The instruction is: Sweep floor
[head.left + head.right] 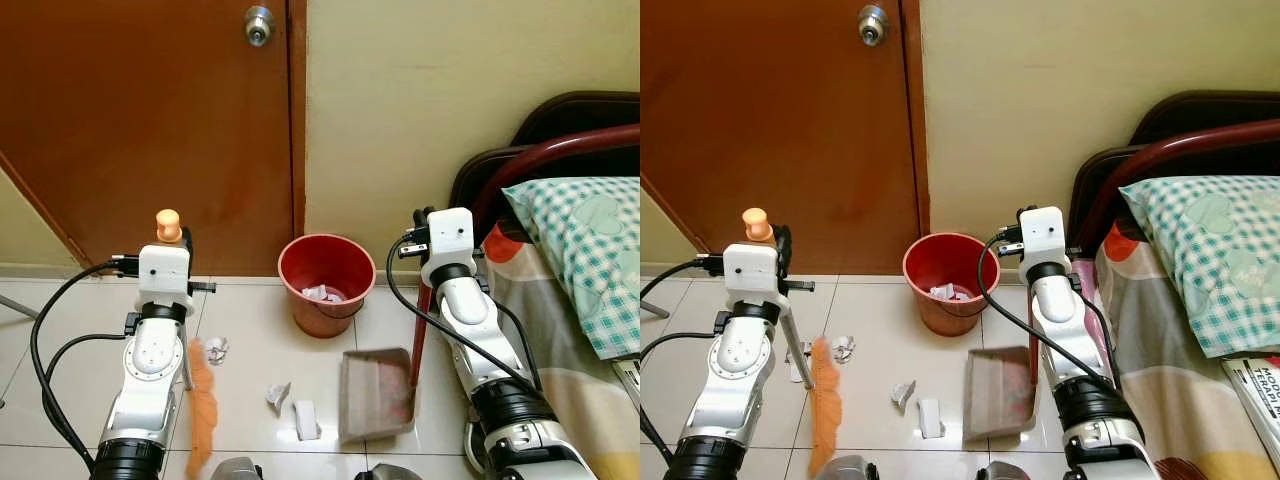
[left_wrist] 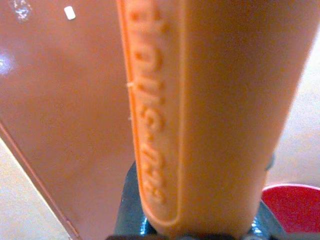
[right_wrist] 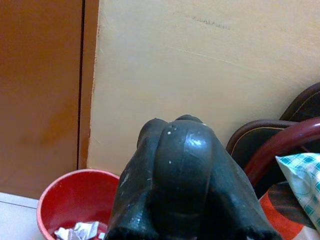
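Observation:
My left gripper (image 1: 178,243) is shut on the orange broom handle (image 2: 210,115), whose rounded top (image 1: 168,224) sticks up above the wrist. The broom's orange bristles (image 1: 201,398) rest on the tiles beside my left arm. My right gripper (image 1: 421,228) is shut on the black top (image 3: 180,175) of the dustpan's dark red pole (image 1: 419,335). The grey dustpan (image 1: 378,393) sits flat on the floor in front of a red bucket (image 1: 326,281) that holds paper scraps. Crumpled paper bits (image 1: 217,349) (image 1: 278,392) (image 1: 306,419) lie on the tiles between broom and dustpan.
A brown door (image 1: 150,120) with a knob (image 1: 259,24) and a cream wall (image 1: 430,90) close the far side. A bed (image 1: 560,330) with a checked pillow (image 1: 585,250) and a dark headboard (image 1: 560,120) stands along the right. A magazine (image 1: 1260,385) lies on the bed.

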Robot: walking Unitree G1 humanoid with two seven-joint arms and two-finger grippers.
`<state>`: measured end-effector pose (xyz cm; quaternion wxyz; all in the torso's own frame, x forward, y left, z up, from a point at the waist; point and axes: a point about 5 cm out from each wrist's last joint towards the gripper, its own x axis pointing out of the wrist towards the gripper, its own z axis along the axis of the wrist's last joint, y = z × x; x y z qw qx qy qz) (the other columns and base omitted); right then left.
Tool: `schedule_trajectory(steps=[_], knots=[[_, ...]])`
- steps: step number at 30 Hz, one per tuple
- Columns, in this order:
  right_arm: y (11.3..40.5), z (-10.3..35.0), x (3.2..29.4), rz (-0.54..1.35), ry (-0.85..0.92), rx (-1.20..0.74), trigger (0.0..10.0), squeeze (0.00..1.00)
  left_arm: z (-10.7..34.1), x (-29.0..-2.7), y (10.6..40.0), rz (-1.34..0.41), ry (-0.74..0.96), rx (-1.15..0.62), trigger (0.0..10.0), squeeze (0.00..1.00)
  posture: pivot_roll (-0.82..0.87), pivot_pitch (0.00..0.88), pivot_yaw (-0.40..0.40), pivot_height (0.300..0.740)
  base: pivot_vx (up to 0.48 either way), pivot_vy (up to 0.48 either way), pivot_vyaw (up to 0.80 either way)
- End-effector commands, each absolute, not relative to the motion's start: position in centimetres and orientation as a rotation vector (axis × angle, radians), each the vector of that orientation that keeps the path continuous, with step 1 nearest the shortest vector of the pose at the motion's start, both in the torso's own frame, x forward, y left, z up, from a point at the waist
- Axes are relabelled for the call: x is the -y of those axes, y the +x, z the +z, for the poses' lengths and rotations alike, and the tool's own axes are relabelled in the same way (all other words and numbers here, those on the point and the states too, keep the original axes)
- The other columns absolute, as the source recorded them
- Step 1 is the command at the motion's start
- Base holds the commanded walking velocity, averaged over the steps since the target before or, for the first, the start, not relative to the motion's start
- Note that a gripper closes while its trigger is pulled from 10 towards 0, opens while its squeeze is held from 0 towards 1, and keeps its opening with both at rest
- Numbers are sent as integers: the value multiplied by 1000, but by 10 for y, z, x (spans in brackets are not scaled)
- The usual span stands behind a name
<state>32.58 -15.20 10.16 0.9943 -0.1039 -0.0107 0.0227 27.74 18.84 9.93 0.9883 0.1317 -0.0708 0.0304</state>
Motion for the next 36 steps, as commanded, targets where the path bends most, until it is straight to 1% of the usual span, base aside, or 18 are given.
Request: schedule_trajectory(steps=[1,3,4,7,16,26,30,36], knots=[[323,101,155,39,-205,39,10000,0,101,-189,276,58,276,141,10000,0,11,0,2,740,0,311,0],[318,93,157,39,-203,23,10000,0,100,-186,276,55,271,130,10000,0,11,0,2,740,0,311,0],[316,91,157,41,-200,19,10000,0,99,-185,276,55,269,128,10000,0,10,0,-15,740,0,322,0],[311,85,159,67,-180,-8,10000,0,97,-182,276,61,254,118,10000,0,4,0,-35,740,0,331,0],[311,82,168,65,-208,-21,10000,0,89,-175,272,50,240,92,10000,0,-3,0,-39,740,0,286,0],[321,93,165,101,-251,6,10000,0,92,-178,276,55,248,99,10000,0,-5,0,-24,740,0,286,0],[322,93,165,94,-225,4,10000,0,93,-177,275,58,245,98,10000,0,-2,0,-23,740,0,287,0],[322,92,155,114,-232,9,10000,0,93,-177,275,54,246,98,10000,0,3,0,-20,740,0,286,0]])
